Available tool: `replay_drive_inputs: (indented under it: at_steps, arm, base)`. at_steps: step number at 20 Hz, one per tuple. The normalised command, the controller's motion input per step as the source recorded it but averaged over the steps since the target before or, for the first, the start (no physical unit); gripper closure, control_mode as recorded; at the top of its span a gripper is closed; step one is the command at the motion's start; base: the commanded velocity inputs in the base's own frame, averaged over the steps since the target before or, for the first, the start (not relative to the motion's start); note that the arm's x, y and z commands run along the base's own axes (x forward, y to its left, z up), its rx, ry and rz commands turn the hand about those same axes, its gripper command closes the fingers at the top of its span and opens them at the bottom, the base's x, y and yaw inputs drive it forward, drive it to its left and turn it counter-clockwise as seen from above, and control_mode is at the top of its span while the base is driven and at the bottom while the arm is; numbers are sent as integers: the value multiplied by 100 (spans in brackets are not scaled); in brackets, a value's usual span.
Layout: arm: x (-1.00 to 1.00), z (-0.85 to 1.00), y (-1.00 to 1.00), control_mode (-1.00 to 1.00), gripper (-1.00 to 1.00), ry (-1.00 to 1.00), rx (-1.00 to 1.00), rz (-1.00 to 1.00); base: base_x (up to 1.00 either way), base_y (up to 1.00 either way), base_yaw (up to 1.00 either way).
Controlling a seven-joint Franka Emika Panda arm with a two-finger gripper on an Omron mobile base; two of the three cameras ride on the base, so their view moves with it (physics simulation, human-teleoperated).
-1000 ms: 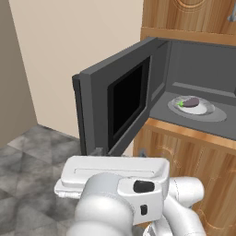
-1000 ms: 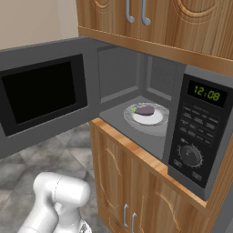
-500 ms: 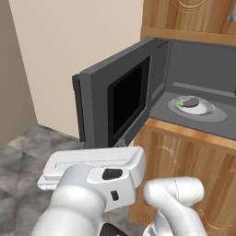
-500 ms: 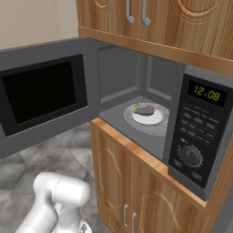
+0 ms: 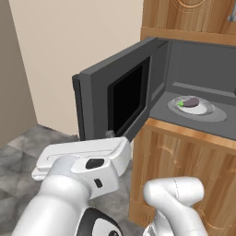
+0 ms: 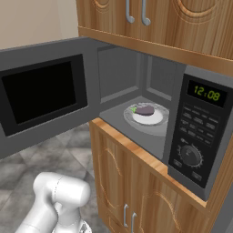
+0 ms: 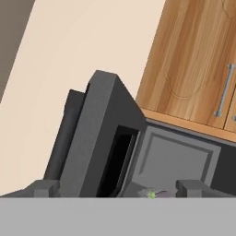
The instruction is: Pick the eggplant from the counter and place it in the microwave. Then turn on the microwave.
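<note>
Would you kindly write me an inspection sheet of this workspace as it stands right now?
Surface: microwave floor, grey, carrying a white plate.
Job's things: eggplant lies on the plate inside; microwave door swung wide open; clock display lit green.
Clutter: nothing seen.
Grippers: gripper has its jaws apart and empty, in front of the open door's edge, outside the cavity.
Cables: nothing seen.
Surroundings: wooden cabinets above and below, beige wall, grey tiled floor.

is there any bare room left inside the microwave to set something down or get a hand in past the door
Inside the microwave, the eggplant on its plate fills the floor's middle. Bare grey strips remain between plate and front edge, and along the left wall. The door stands wide open, so the front opening is free.
</note>
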Motion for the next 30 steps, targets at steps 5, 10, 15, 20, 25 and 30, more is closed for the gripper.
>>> replay_drive_inputs:
  at_steps: [5, 10, 15, 20, 25, 30]
  arm:
    - [27, -15, 11, -100, -100, -9, -5, 0]
    - [26, -16, 18, -100, -100, -8, -7, 0]
    - [20, -13, 23, -100, -100, -2, -6, 0]
    - [17, -10, 23, -100, -100, 0, -5, 0]
    - [21, -3, 21, -100, -100, 0, -4, 0]
    - [35, -1, 13, -100, -100, -1, -1, 0]
  base:
    - [0, 0, 0]
    - [0, 0, 0]
    - [0, 0, 0]
    - [0, 0, 0]
    - [0, 0, 0]
    - [0, 0, 0]
